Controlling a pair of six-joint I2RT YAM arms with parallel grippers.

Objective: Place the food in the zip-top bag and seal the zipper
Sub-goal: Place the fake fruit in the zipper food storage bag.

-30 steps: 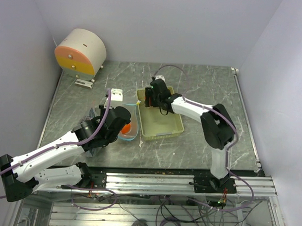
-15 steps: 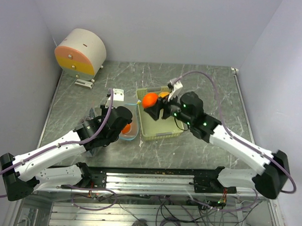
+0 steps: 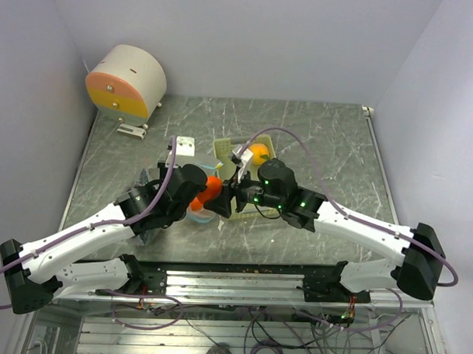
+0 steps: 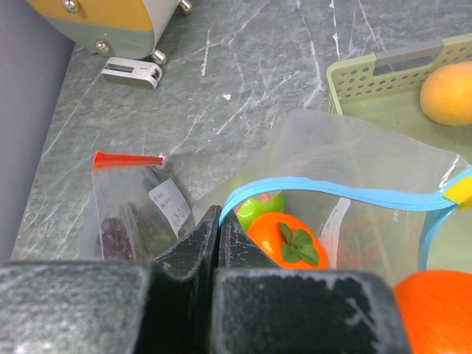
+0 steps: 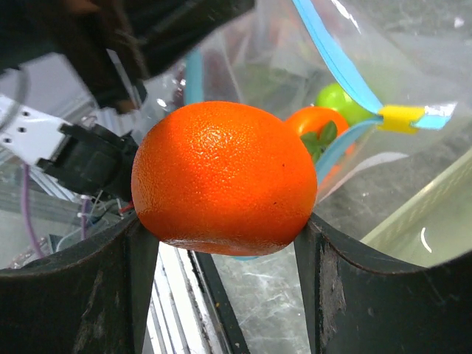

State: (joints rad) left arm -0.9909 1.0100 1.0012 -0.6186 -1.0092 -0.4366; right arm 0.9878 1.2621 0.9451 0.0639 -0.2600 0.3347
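Your right gripper (image 5: 225, 232) holds the orange (image 5: 225, 169) across its middle, 1 finger on each side, jaws spread to the fruit's full width. The orange hangs right at the mouth of the zip-top bag (image 5: 247, 66), close to the yellow slider (image 5: 402, 116) on the teal zipper (image 5: 341, 63).

Your left gripper (image 4: 219, 228) is pinched narrow on the bag's rim, where the zipper starts. It holds that edge up, so the mouth stands open in a loop. 2 pieces lie inside: a leaf-capped fruit (image 4: 284, 240) and a green piece (image 4: 259, 208), touching each other just past your left fingers.

In the top view the 2 wrists sit close together over the bag, with little room between them. The perforated wall of the basket (image 4: 369, 70) stands just behind the bag's far side, and a pale orange fruit (image 4: 448, 92) rests in it.

To the left of the mouth a second bag (image 4: 133, 214) with a red strip lies flat, dark purple shapes showing through it. Beyond that the table (image 4: 243, 81) runs back to the drum (image 3: 127, 80) in the far left corner.
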